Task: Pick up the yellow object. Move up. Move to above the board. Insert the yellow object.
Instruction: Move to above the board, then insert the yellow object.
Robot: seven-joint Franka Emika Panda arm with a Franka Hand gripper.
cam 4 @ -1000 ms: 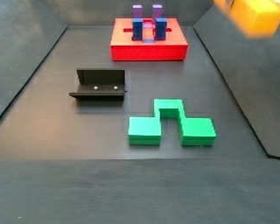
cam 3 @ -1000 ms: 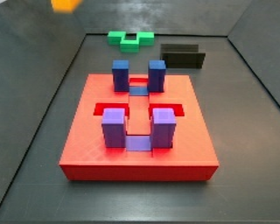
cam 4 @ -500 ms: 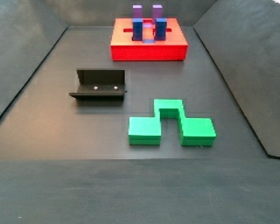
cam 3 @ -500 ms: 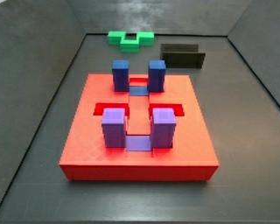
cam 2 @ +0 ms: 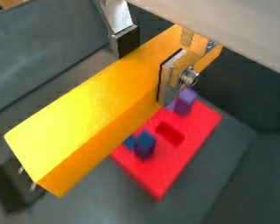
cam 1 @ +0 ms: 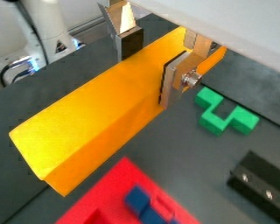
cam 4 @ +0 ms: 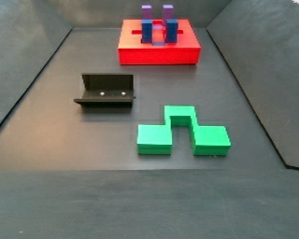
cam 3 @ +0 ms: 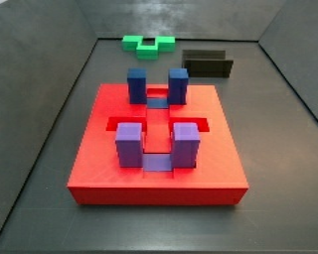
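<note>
In both wrist views you've got the gripper point(cam 1: 152, 54) clamped on the yellow object point(cam 1: 108, 109), fingers point(cam 2: 174, 74) pressed to its two long faces near one end, the bar running out past them, held in the air over the board point(cam 2: 168, 153). In both side views neither gripper nor bar shows: you see only the board point(cam 3: 95, 169), the green notched block point(cam 4: 179, 133) and the fixture point(cam 4: 106, 92) on the floor.

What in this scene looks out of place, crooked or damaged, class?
Nothing stands out. The gripper holds the yellow object squarely in its jaws, high above the board. The green block and fixture rest flat on the floor.
</note>
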